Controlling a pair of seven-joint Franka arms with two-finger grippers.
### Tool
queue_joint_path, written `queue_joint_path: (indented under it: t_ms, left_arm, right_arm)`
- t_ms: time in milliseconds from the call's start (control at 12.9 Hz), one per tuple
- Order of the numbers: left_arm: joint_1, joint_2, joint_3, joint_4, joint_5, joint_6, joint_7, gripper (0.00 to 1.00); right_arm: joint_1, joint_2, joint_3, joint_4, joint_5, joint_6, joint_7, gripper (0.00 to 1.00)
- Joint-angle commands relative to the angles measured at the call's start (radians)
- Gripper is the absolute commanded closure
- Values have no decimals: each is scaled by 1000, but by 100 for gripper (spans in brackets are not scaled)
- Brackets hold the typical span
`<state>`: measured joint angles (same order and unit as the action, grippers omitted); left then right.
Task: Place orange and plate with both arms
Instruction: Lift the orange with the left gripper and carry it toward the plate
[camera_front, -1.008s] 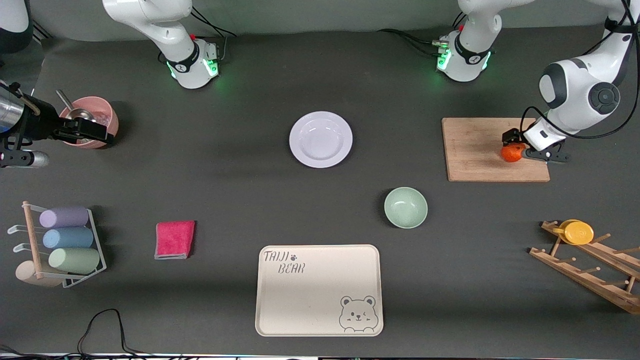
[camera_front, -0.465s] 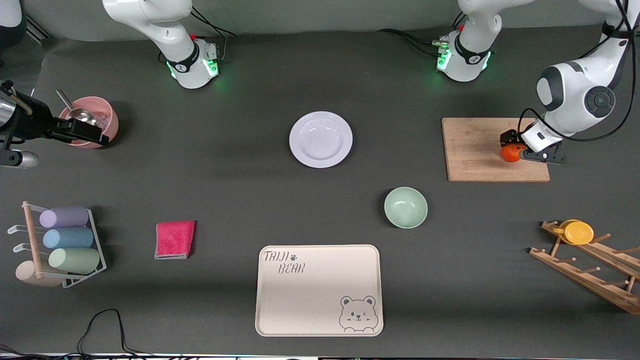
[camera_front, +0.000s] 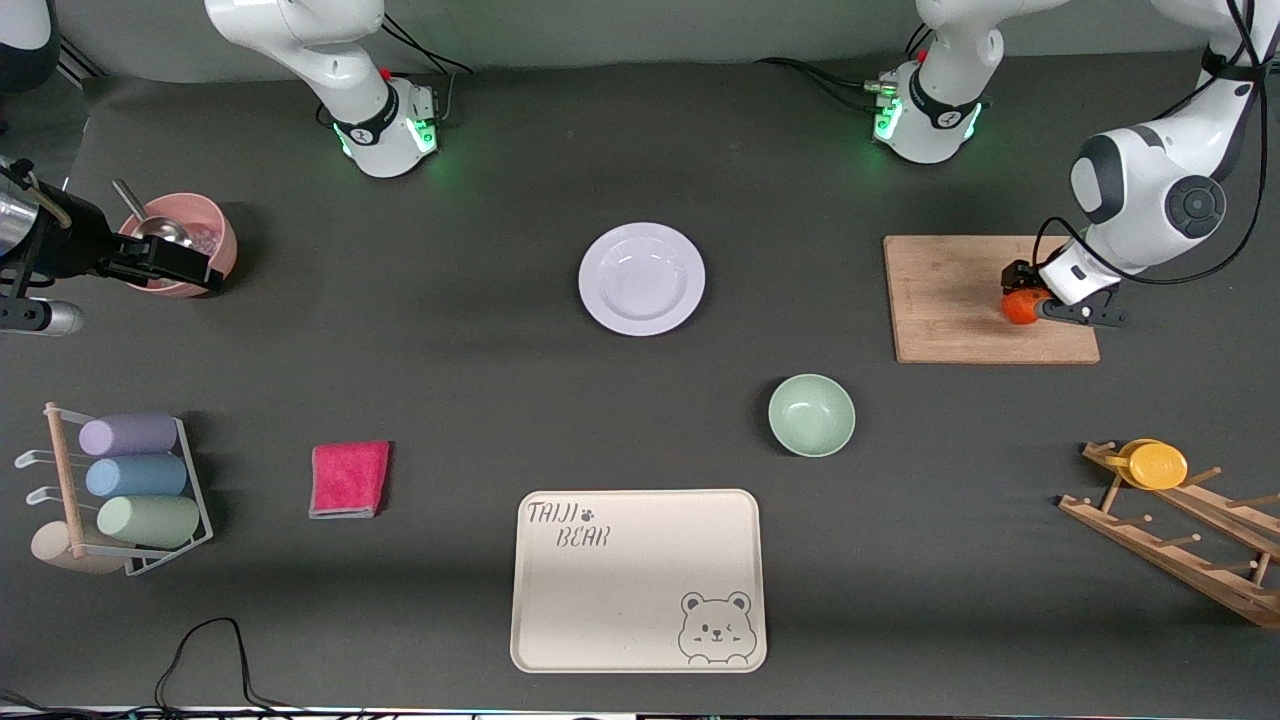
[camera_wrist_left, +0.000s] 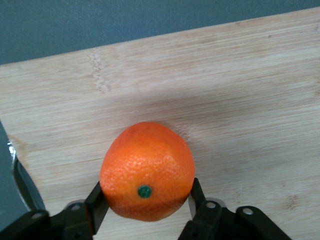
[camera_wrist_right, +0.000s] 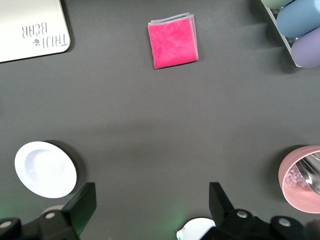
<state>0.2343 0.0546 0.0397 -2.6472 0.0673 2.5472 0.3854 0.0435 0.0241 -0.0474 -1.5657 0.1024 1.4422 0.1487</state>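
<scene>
The left gripper (camera_wrist_left: 145, 210) has its jaws pinching the orange (camera_wrist_left: 146, 171) from both sides, and the fruit sits on the wooden cutting board (camera_front: 950, 300) at the left arm's end of the table (camera_front: 480, 380). In the front view the orange (camera_front: 1021, 307) lies near the board's edge that faces the table's end.

The right gripper (camera_wrist_right: 152, 202) hangs with its jaws spread wide and nothing between them, up over the right arm's end of the table, beside the pink bowl (camera_front: 185, 243) with a spoon in it.

The white plate (camera_front: 641, 278) rests in the middle of the table, well apart from both grippers. The green bowl (camera_front: 811, 414) and the beige bear tray (camera_front: 637, 580) lie nearer the front camera than the plate.
</scene>
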Motion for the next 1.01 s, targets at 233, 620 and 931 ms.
queue_joint_path:
  t_ms: [233, 620, 931]
  left_arm:
    - [5, -37, 2, 24, 12, -62, 10, 84]
    - [0, -217, -1, 260, 12, -506, 3, 84]
    - [3, -321, -1, 494, 12, -793, 15, 84]
  right_arm:
    - [9, 14, 0, 32, -3, -29, 37, 0]
    - [9, 14, 0, 32, -3, -29, 38, 0]
    - [1, 13, -9, 33, 42, -29, 37, 0]
